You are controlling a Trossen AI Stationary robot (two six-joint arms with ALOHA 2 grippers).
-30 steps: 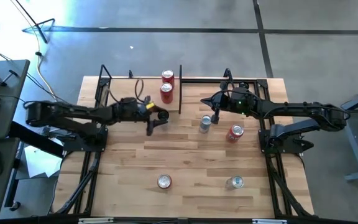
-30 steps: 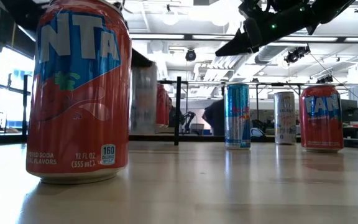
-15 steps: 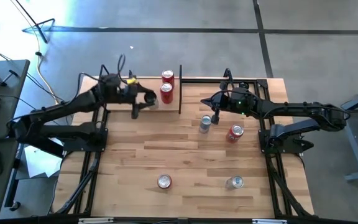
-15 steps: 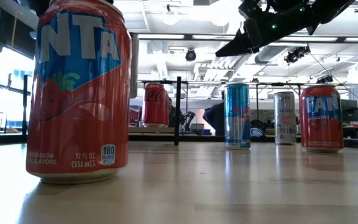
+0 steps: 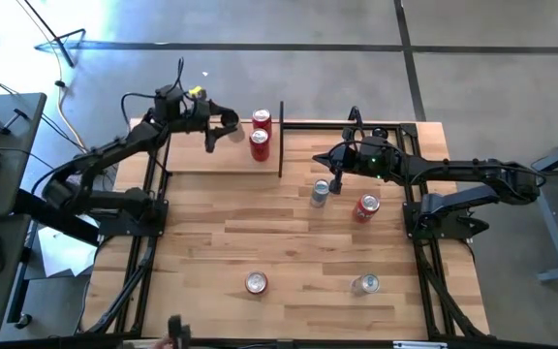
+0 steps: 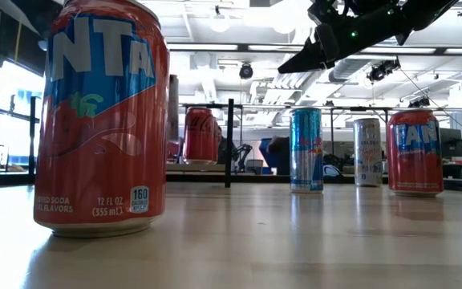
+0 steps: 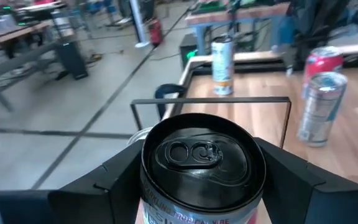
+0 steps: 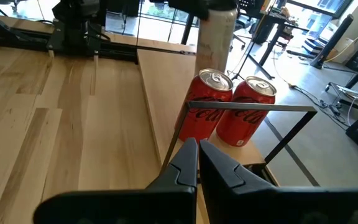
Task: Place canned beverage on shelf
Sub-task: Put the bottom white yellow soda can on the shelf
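My left gripper is shut on a pale can with a dark top, over the far part of the shelf, a pale board with black rod ends. Two red cans stand upright on the shelf's right end. The right wrist view shows the held can behind them. My right gripper is shut on nothing and hangs above the table just right of the shelf. My left gripper pinches the pale can's side wall near its top rim between its two fingers, one on each side. The fingers come in about level from the table's left. The can stands upright. Its base is clear of the shelf.
On the tabletop stand a slim blue-and-silver can, a red can, a red can near the front edge and a silver can. The shelf's left half is bare board.
My left gripper has swung from the middle of the table toward the far edge and a little to the left, carrying the pale can upright. It now hangs over the shelf, just left of the two red cans.
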